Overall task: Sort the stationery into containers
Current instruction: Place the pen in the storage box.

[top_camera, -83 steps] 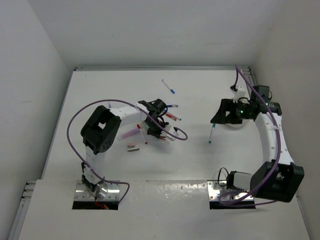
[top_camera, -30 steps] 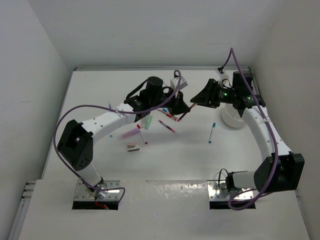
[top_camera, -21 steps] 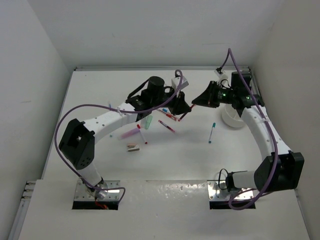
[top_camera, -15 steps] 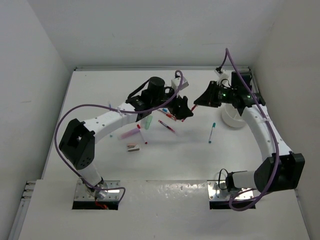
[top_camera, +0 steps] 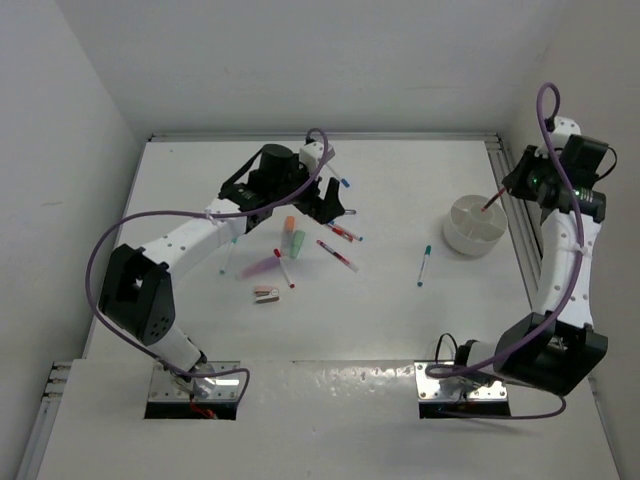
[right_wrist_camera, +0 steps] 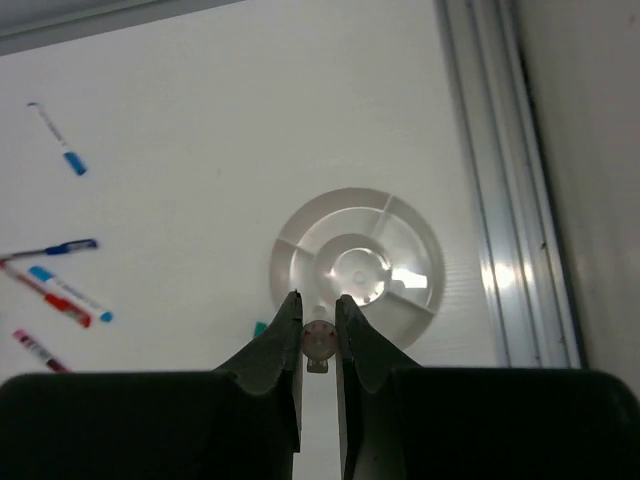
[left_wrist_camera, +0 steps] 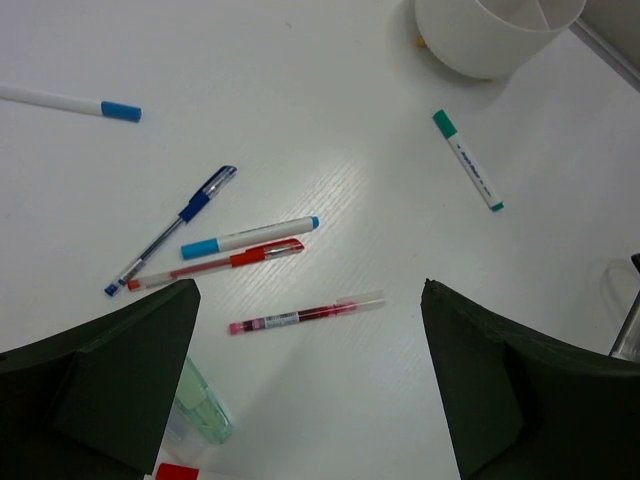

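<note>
top external: tub [top_camera: 465,243] beside right rail [top_camera: 498,166]

The white table [top_camera: 400,330] carried a round white tub [top_camera: 470,247] near its right edge, a teal-capped pen [top_camera: 423,266] near it, and, left of centre, several pens [top_camera: 337,254], three highlighters [top_camera: 298,243] and a small block [top_camera: 265,294].

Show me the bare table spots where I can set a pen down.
Bare: the wide strip between the pinkish pen and the teal-capped pen; the near band in front of the small block; the far stretch left of the tub. Crowded: the pen-and-highlighter cluster beside the green highlighter.
</note>
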Tool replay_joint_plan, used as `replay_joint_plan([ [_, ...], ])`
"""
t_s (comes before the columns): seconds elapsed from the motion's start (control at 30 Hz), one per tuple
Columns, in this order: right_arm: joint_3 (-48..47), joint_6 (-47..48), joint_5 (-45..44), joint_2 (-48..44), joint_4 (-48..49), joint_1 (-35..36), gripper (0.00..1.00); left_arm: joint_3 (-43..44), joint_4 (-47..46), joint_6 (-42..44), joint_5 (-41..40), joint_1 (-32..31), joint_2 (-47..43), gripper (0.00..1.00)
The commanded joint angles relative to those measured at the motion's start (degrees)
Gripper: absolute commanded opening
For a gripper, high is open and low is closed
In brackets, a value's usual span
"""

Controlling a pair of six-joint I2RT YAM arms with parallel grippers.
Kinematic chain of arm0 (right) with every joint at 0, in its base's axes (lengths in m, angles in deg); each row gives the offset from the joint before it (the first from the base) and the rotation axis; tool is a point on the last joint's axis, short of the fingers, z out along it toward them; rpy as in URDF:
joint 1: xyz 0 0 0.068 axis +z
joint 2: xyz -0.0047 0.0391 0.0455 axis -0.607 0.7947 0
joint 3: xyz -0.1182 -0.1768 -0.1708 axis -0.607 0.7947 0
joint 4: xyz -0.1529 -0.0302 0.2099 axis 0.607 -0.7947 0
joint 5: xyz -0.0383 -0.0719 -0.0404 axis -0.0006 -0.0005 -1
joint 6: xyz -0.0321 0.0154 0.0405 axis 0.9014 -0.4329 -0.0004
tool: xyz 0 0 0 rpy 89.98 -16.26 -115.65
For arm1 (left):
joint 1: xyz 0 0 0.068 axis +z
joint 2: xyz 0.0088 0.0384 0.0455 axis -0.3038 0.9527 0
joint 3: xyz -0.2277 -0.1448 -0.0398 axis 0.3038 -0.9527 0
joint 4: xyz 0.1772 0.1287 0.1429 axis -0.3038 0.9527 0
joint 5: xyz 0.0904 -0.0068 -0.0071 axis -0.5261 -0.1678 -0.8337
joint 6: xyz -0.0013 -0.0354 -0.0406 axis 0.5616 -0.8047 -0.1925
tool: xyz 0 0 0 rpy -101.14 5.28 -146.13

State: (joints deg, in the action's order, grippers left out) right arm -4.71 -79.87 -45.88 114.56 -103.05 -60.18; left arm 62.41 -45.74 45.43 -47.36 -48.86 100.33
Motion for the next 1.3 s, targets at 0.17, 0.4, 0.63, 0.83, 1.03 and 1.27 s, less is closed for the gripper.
replay_joint_plan([
  [0.17,-3.22,3.28,-5.46,6.09,7.88,-1.71,0.00,-3.81,-1.93,3.66,-2.29,-0.55,-2.27,1.00],
  [0.4,0.47,2.66,-5.90,7.94,12.10,-0.57,0.00,-3.82,2.12,15.50,1.48,-0.37,0.62,1.00],
  [0.63,3.55,3.80,-6.95,8.73,12.01,1.97,0.00,-0.75,11.58,27.56,5.09,-0.46,5.37,0.96],
  [0.83,5.31,4.33,-7.30,8.73,11.75,2.85,0.25,6.64,24.52,41.79,9.30,-0.37,12.40,0.92],
  [1.03,3.20,3.37,-5.90,7.77,8.50,3.21,0.57,9.11,29.55,59.88,13.00,-0.72,16.36,0.77],
  [1.27,-0.05,0.47,2.00,3.90,2.96,4.17,0.58,10.33,26.55,68.96,11.95,-2.74,19.87,0.62],
])
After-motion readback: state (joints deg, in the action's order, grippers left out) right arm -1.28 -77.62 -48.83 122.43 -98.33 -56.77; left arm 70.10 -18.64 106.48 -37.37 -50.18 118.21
